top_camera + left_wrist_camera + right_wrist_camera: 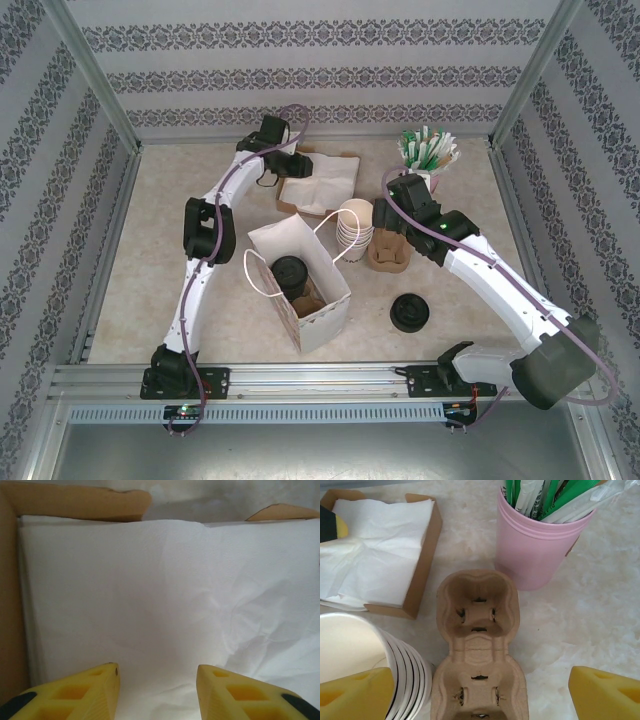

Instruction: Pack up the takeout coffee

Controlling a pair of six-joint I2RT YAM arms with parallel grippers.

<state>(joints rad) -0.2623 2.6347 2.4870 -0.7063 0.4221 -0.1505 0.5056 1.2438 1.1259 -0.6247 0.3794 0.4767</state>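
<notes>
- Inside the white paper bag (322,308), the lidded coffee cup (288,268) is seen, lid up.
- Left claw (157,671) is held apart above the napkins (150,590).
- Right claw (480,677) is spread wide over the cardboard cup carrier (479,645).

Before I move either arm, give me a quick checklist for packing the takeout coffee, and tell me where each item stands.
1. Takeout coffee inside the paper bag, black lid on: ok.
2. Bag upright with its top open: ok.
3. Left jaws open above the napkins, nothing between them: ok. Whether they touch the paper: cannot tell.
4. Right jaws open wide and centred over the cup carrier, nothing held: ok.
5. Room beside the carrier for the right jaws to come down: not ok, the stack of cups sits right against one side.
</notes>
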